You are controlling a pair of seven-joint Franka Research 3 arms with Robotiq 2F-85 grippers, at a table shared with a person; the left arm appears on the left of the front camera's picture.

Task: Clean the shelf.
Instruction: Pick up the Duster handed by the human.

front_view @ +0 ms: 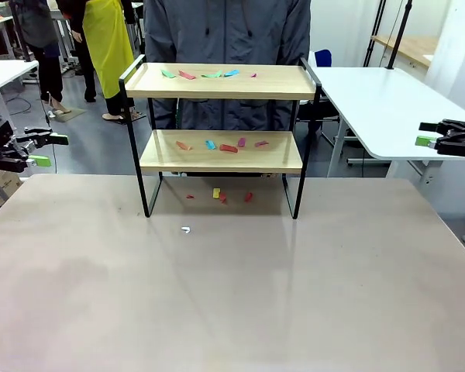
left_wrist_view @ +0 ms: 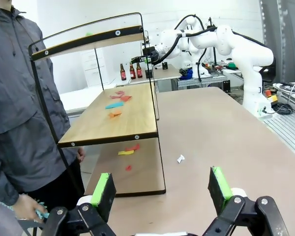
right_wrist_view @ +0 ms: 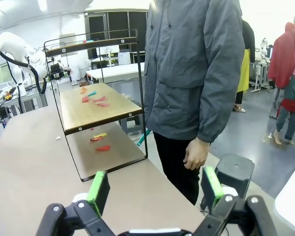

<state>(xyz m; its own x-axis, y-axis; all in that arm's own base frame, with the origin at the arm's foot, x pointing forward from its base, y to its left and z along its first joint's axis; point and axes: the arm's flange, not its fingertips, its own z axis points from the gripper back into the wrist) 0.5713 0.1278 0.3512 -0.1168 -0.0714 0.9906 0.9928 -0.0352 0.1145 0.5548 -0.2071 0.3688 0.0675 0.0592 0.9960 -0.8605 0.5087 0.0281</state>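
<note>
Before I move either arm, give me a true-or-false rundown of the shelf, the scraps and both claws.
The left claw and right claw are both open and empty. True.
The shelf's top board is bare. False: coloured scraps lie on it.
A white scrap lies on the table in front of the shelf. True.
The left claw grips the shelf's frame. False: it hangs to the shelf's left, touching nothing.
More scraps lie on the table beneath the lower board. True.

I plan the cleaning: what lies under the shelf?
Under the shelf, one yellow scrap and some red scraps lie on the table. No part there looks covered.
</note>
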